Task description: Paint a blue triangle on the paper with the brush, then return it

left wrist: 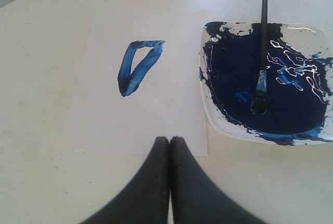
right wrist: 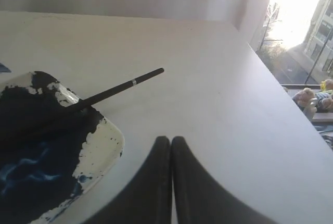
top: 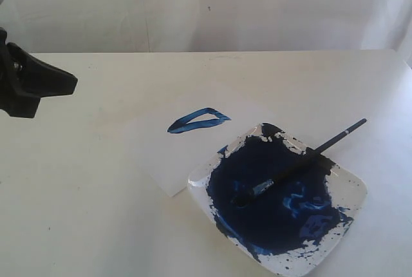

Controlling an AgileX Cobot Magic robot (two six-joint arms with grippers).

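A flattened blue triangle (top: 197, 120) (left wrist: 137, 66) is painted on the white paper (top: 174, 154) (left wrist: 151, 109). The black-handled brush (top: 309, 156) (left wrist: 263, 36) (right wrist: 112, 91) lies across the paint dish (top: 351, 190) (left wrist: 213, 114) (right wrist: 101, 146), bristles in the dark blue pool, handle end sticking out over the rim. My left gripper (left wrist: 169, 139) is shut and empty, raised near the paper's edge; in the exterior view it shows at the left edge (top: 67, 84). My right gripper (right wrist: 170, 139) is shut and empty, over bare table beside the dish; the exterior view does not show it.
The off-white table (top: 96, 212) ends at a pale wall (top: 206, 6) at the back. In the right wrist view the table's right edge (right wrist: 270, 73) borders a bright window with toys on a ledge (right wrist: 312, 99).
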